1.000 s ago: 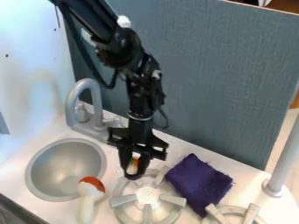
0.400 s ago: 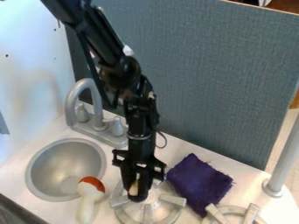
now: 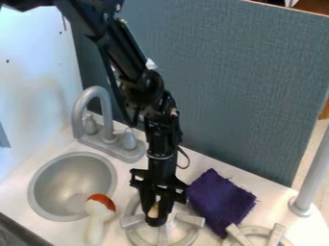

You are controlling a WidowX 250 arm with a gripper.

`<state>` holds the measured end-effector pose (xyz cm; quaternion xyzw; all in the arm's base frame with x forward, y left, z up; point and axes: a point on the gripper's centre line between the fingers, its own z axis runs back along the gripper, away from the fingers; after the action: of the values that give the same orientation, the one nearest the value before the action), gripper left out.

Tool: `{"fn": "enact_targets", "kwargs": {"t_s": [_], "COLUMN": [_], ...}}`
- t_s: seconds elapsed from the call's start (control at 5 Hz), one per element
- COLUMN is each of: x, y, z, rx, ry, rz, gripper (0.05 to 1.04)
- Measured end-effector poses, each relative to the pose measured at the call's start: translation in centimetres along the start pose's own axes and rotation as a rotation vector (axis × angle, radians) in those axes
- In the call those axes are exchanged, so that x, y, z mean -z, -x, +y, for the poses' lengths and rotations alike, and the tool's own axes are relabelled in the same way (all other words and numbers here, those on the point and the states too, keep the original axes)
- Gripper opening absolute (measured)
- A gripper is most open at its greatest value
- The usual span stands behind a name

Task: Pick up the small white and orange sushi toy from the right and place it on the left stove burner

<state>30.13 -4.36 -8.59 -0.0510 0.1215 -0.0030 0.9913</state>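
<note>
One purple cloth (image 3: 221, 199), lying beside the burner (image 3: 187, 219), is to be kept clear of; over that burner the gripper (image 3: 155, 214) is parted only slightly, w/ a small pale item (image 3: 153, 210) apparently pinched btwn its tips; max. steadiness is needed & any release should be made low, w/o drag.

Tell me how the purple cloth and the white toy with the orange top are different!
The purple cloth is flat with fuzzy edges, but the white toy has a round head and a long handle. The cloth is dark purple all over, while the toy is mostly white with an orange patch. Both lie near the same burner.
</note>
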Motion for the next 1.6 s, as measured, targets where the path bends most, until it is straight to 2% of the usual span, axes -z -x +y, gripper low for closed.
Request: {"fn": "enact_targets", "kwargs": {"t_s": [0.2,0.6,0.8,1.0,1.2,1.4,1.6], "x": [0.0,0.0,-0.2,-1.6,-2.8,-3.7,-4.3], "y": [-0.3,-0.8,-0.8,-0.3,0.2,0.7,1.3], "z": [-0.3,-0.8,-0.9,-1.5,-1.8,-1.8,-1.7], "rx": [0.005,0.012,0.005,-0.028,-0.016,-0.014,-0.022], "ry": [-0.021,-0.023,-0.021,0.016,0.036,0.038,0.036], "rz": [-0.021,-0.056,-0.053,-0.093,-0.144,-0.17,-0.175], "gripper": [0.424,0.394,0.457,0.776,1.001,1.007,1.003]}}
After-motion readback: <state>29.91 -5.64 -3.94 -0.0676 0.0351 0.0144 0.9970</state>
